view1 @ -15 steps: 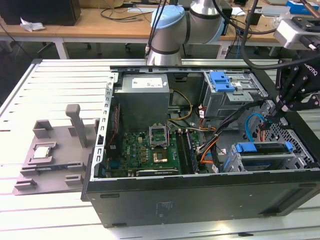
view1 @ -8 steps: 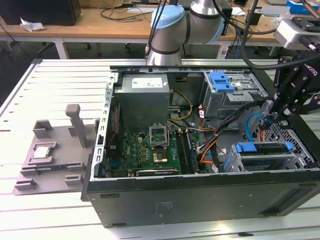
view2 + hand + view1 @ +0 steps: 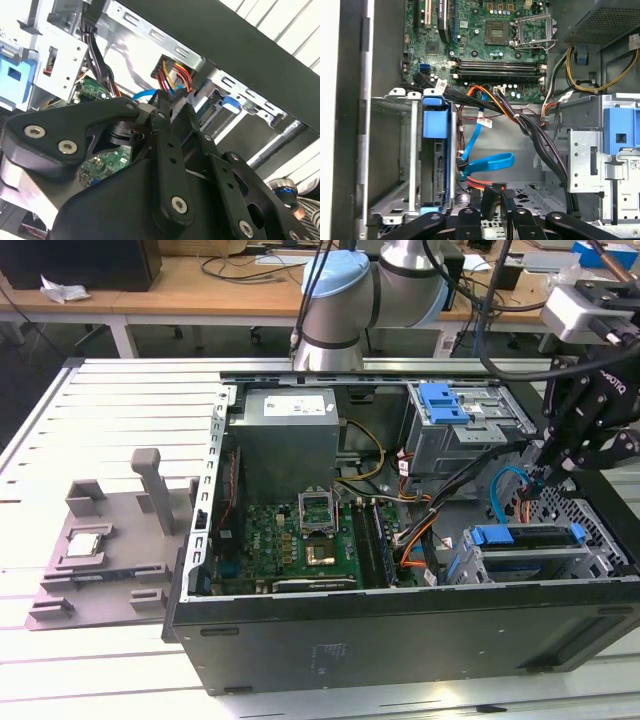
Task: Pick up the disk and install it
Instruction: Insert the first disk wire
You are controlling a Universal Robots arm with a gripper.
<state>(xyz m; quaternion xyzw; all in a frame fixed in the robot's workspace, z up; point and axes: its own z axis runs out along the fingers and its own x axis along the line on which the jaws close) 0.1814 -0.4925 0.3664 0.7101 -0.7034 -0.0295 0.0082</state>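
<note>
The disk [image 3: 435, 122] sits edge-on in the drive cage [image 3: 385, 150], its blue bracket flush with the cage mouth, so seating looks done or close to it. Doing this step well probably means pushing squarely on the bracket and keeping clear of the blue cable [image 3: 490, 162]. The gripper [image 3: 498, 200] hangs beside the disk, apart from it, with its jaws drawn nearly together and nothing visible between them

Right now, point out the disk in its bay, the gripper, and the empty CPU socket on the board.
disk [image 3: 434, 150]: first wrist view, on its edge, below the blue bracket.
gripper [image 3: 495, 197]: first wrist view, midway between its black fingertips.
CPU socket [image 3: 322, 556]: exterior view, at the middle of the square socket.
</note>
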